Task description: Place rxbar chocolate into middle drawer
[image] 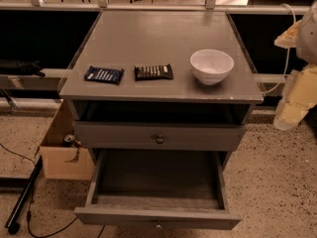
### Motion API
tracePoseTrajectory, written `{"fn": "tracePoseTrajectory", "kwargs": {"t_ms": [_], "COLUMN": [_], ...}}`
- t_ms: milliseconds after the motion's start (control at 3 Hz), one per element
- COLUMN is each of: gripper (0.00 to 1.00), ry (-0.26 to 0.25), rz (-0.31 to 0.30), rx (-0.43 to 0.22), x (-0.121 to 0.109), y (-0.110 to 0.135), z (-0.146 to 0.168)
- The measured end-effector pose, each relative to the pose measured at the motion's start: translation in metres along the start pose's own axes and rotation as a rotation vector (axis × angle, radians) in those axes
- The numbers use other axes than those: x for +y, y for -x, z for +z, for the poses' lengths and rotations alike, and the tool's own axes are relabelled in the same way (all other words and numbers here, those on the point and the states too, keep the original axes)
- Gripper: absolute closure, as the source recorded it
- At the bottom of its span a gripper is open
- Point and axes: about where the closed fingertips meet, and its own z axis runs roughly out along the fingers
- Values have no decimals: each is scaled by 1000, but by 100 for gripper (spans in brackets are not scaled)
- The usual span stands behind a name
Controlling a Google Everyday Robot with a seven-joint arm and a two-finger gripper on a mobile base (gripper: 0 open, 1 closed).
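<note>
Camera view shows us the rxbar chocolate [154, 72] lying flat on the cabinet top [158, 33], near the front edge, between a blue-wrapped bar [104, 75] on one side and a white bowl [212, 66] on the other. It touches neither of them. We judge that this flat, unobstructed position leaves the bar open to a grasp from above. The middle drawer [157, 218] is pulled well out below the cabinet front, and its dark floor is exposed and holds nothing we can see. We take this to mean the receiving compartment is ready and the bar has not yet been picked up. Above it, the shallower drawer front [158, 135] with the round knob sits closed, so the open box can be reached straight down from in front of the cabinet. A cardboard box [64, 160] stands on the floor beside the cabinet, clear of the drawer. The gripper [286, 117] hangs at the far edge of the view beside the cabinet, above the level of its top and well apart from the bar, with the pale arm links rising above it and a cable looping nearby. We cannot tell whether the gripper is spread or pressed together, but it holds nothing we can see. We judge that the next move calls for reaching across the top, past the bowl.
</note>
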Motion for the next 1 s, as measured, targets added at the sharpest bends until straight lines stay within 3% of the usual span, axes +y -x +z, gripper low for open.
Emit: {"fn": "tracePoseTrajectory", "kwargs": {"t_ms": [333, 667, 1000], "gripper": [0, 0, 0], "ry": [45, 92, 51], "rz": [-65, -152, -157], "rx": [-70, -146, -169], "x": [-15, -47, -59], "y": [9, 36, 44], "z": [2, 6, -5]}}
